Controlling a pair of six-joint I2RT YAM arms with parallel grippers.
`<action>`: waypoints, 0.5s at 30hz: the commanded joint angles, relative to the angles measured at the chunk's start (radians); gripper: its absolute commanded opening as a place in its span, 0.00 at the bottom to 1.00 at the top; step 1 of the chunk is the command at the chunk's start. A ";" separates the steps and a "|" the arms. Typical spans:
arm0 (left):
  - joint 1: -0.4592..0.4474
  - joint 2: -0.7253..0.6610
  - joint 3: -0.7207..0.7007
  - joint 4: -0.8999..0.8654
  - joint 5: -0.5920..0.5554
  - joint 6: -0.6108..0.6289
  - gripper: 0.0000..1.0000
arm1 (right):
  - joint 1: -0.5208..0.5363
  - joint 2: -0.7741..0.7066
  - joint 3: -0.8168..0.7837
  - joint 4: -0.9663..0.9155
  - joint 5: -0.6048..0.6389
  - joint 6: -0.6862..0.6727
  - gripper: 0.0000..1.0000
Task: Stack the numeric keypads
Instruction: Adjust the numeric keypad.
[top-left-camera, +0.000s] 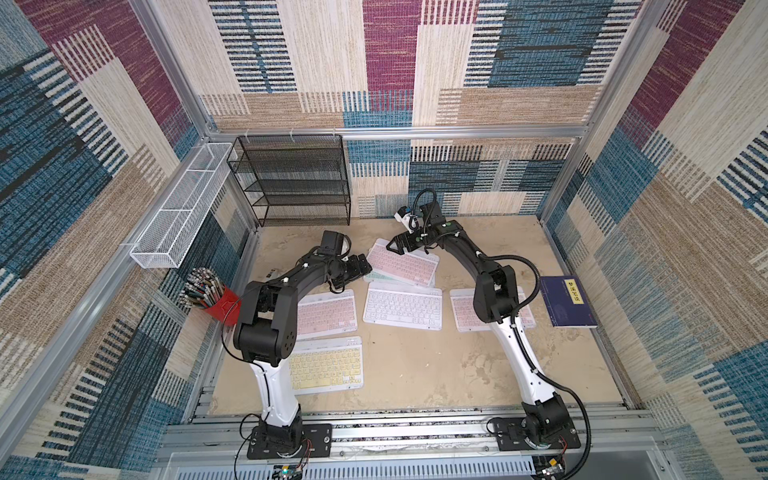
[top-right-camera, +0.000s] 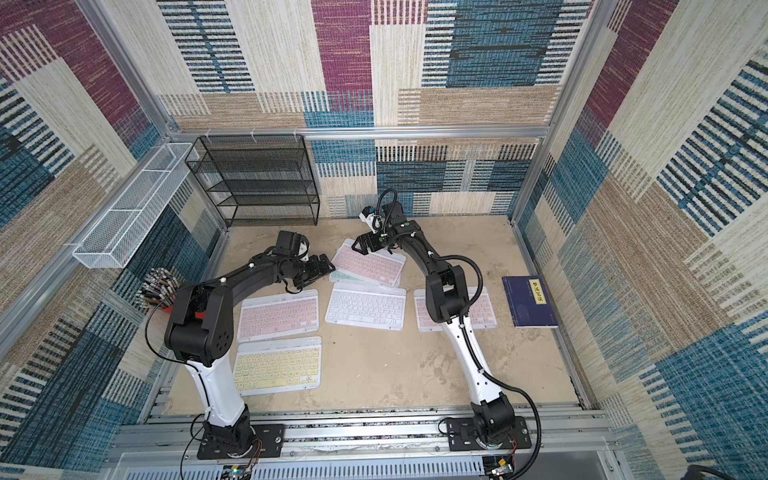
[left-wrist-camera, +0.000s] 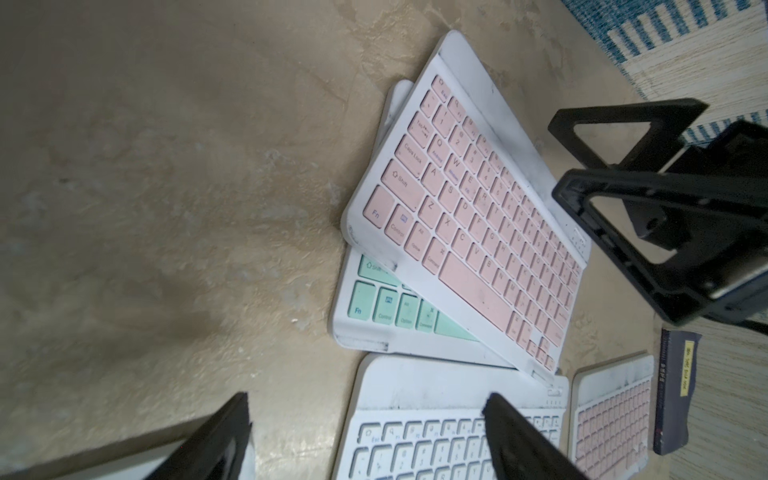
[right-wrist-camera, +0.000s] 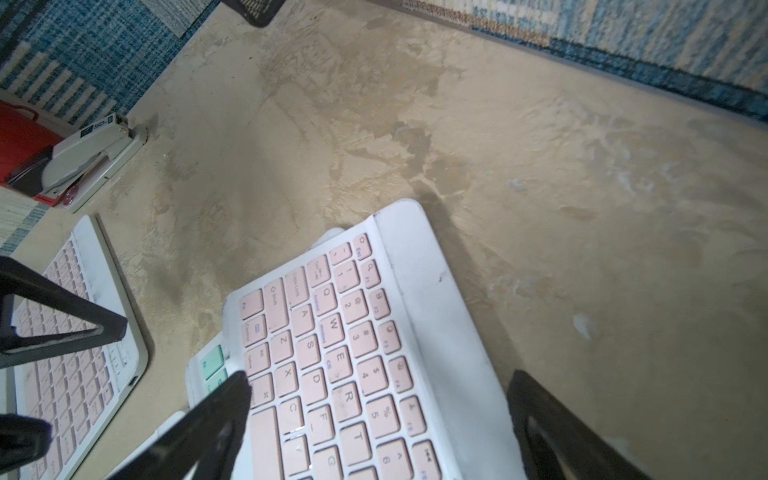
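Observation:
At the back centre a pink keypad (top-left-camera: 402, 262) lies askew on a mint-green keypad (top-left-camera: 376, 277). In front of these rests a white keypad (top-left-camera: 402, 307), flanked by a pink keypad (top-left-camera: 328, 313) on the left and another pink keypad (top-left-camera: 463, 311) half under the right arm. A yellow keypad (top-left-camera: 326, 365) lies nearest the front. My right gripper (right-wrist-camera: 380, 374) is open, straddling the top pink keypad's (right-wrist-camera: 345, 353) far-left end without touching it. My left gripper (left-wrist-camera: 368, 397) hangs open over the white keypad's (left-wrist-camera: 436, 399) corner, holding nothing.
A dark blue book (top-left-camera: 567, 301) lies at the right. A black mesh rack (top-left-camera: 291, 178) stands against the back wall, a white mesh basket (top-left-camera: 178, 208) hangs on the left wall, and a red cup of pens (top-left-camera: 212, 291) leans below it. A stapler (right-wrist-camera: 91, 153) sits nearby.

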 joint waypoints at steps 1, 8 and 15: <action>0.002 0.048 0.087 -0.025 -0.064 0.041 0.91 | -0.006 -0.117 -0.048 0.070 0.252 0.217 0.93; 0.001 0.194 0.332 -0.117 -0.121 0.094 0.91 | -0.011 -0.375 -0.441 0.168 0.536 0.445 0.97; -0.006 0.278 0.426 -0.118 -0.055 0.078 0.91 | -0.036 -0.461 -0.634 0.204 0.518 0.527 0.96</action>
